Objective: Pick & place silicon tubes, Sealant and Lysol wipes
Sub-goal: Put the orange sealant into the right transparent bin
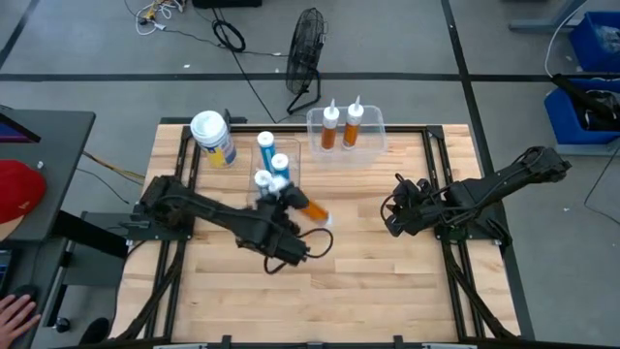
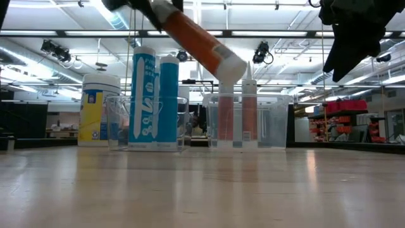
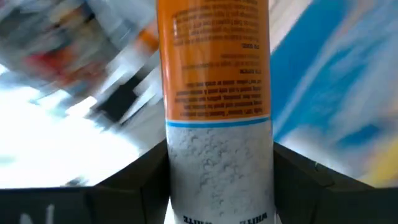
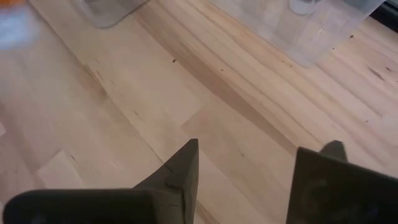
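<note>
The left gripper [image 1: 291, 201] is clamped on an orange-labelled sealant tube with a white upper body [image 3: 214, 93]. The left wrist view shows 1 dark finger on each side of the white section, pressed against it. The low view shows this tube [image 2: 199, 38] tilted and lifted well clear of the wooden tabletop [image 2: 202, 183], with its white end pointing down toward the containers. The grip sits high on the body, which I judge leaves the rest of the tube free to be steered into a bin.

Sorting appears deliberate. 2 orange sealant tubes with white nozzles [image 1: 342, 124] stand upright inside a clear plastic bin [image 1: 373, 136] at the far side of the table. 3 slim blue silicone tubes with white caps [image 1: 271, 160] stand in a second clear container [image 1: 294, 150], just beside the held tube. By my judgement the held tube belongs in the bin with the orange pair, to the right of the gripper and further back.

The Lysol wipes canister, stout with a round white lid and yellow-and-blue label [image 1: 213, 138], stands upright on the tabletop, left of the blue tubes, apart from both grippers.

The right gripper [image 1: 399, 206] hovers over bare wood near the table's right side, fingers parted and holding nothing.
</note>
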`<state>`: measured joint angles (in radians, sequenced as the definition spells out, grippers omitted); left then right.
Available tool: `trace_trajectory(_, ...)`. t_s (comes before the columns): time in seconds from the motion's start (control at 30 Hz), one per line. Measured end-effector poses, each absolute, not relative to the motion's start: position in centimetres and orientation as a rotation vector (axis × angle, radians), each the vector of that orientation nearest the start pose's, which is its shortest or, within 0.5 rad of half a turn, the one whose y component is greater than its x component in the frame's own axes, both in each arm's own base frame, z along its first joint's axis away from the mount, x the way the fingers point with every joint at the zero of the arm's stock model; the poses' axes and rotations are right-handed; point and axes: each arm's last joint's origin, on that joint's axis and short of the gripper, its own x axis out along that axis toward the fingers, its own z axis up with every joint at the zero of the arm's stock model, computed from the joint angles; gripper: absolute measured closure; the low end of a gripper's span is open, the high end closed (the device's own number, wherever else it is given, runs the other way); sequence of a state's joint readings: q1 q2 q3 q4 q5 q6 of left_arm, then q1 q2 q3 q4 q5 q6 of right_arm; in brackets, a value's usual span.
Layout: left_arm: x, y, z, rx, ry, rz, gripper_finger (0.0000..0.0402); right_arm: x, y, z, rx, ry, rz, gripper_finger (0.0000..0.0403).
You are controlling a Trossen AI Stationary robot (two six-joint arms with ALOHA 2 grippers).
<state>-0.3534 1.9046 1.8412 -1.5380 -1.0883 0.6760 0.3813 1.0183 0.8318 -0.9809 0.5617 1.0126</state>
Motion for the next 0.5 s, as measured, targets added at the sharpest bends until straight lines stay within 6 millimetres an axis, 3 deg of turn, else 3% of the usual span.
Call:
trace_trajectory(0.13,34.1,-8.0,30.3,1.964,1.521,0.408,0.0180,16.3,4.9,25.7,0.390,0.825,-0.639,0.0305)
trace_trajectory(0.33,35.0,-3.3,30.0,1.909,1.655,0.509,0.0181,16.5,5.0,25.8,0.379,0.819,-0.620,0.0305)
trace_trajectory(0.5,35.0,0.5,31.2,1.812,1.747,0.571,0.0181,16.5,5.0,25.8,0.377,0.817,-0.616,0.0305)
